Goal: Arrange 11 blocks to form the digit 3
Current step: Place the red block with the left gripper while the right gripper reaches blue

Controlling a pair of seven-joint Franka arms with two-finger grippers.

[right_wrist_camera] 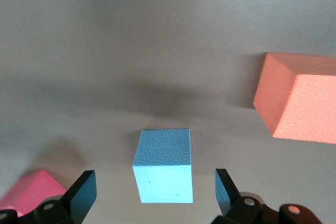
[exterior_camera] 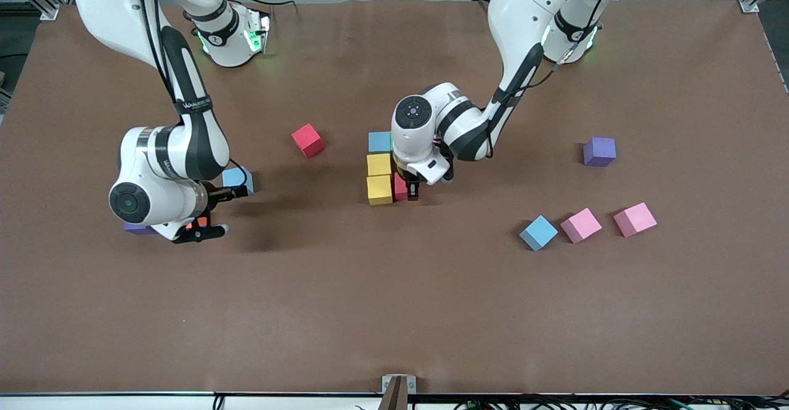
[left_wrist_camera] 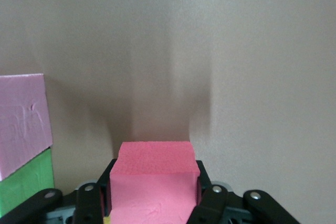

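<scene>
The left gripper [exterior_camera: 412, 193] is low at the table's middle, fingers closed on a pink block [left_wrist_camera: 152, 182]. The right gripper [right_wrist_camera: 155, 192] hangs with fingers wide apart.
</scene>
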